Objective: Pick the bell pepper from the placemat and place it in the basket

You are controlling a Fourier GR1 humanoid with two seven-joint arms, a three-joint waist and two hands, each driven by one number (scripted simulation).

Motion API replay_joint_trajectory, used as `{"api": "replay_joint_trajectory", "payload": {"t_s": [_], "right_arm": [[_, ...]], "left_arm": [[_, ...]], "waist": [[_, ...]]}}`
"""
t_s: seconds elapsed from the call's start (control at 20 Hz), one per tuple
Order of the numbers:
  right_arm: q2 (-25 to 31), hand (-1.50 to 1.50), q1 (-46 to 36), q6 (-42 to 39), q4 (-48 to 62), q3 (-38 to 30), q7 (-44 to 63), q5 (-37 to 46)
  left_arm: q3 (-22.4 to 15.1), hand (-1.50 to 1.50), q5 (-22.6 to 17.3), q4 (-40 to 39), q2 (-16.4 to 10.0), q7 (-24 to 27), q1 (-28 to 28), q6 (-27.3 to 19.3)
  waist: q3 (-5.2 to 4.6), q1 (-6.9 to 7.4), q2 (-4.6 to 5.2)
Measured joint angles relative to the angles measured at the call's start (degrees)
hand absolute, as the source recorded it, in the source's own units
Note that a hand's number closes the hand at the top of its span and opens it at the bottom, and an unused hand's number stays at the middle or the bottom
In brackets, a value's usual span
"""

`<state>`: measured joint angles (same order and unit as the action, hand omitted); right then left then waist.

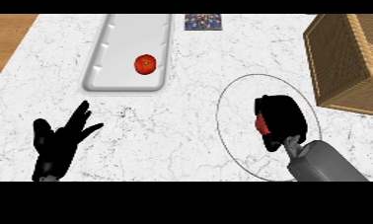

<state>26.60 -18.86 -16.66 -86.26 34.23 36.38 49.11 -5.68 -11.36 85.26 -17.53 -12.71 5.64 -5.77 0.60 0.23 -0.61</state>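
On a marble counter (175, 119), the right hand (282, 113) curls round a red bell pepper (261, 124) over a round placemat (235, 100), near a wicker basket (341, 60) (right edge). The left hand (56, 143) rests open, lower left.

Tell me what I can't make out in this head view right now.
Head view:
- Bell pepper: mostly hidden by the right hand curled round it; only a red sliver shows.
- Basket: cut off by the picture's right edge.
- Patterned thing at the top: too small to identify.
- Placemat: near rim covered by the right forearm.
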Motion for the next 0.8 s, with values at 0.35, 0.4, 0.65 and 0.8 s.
{"api": "replay_joint_trajectory", "payload": {"t_s": [0.35,0.4,0.65,0.8], "right_arm": [[-5.13,1.5,1.26,0.62,-0.01,-1.77,2.68,0.57],[-6.26,1.5,1.47,1.14,0.22,-1.99,3.16,0.63],[-9.05,1.5,3.37,1.82,-2.63,-1.86,5.93,2.07],[-8.59,1.5,4.32,4.3,-6.01,-3.11,6.09,3.3]], "left_arm": [[0.78,0.0,0.22,-0.09,0.07,-0.31,0.08,0.61],[0.79,0.0,0.73,-0.45,0.18,-0.64,-0.25,0.17],[1.3,0.0,1.35,-1.17,0.7,0.32,-0.26,0.25],[1.53,0.0,1.47,-1.12,0.92,0.31,0.03,0.22]], "waist": [[-0.09,-0.24,-0.08],[-0.06,-0.23,-0.09],[0.15,-0.37,-0.12],[0.23,-0.6,-0.15]]}}
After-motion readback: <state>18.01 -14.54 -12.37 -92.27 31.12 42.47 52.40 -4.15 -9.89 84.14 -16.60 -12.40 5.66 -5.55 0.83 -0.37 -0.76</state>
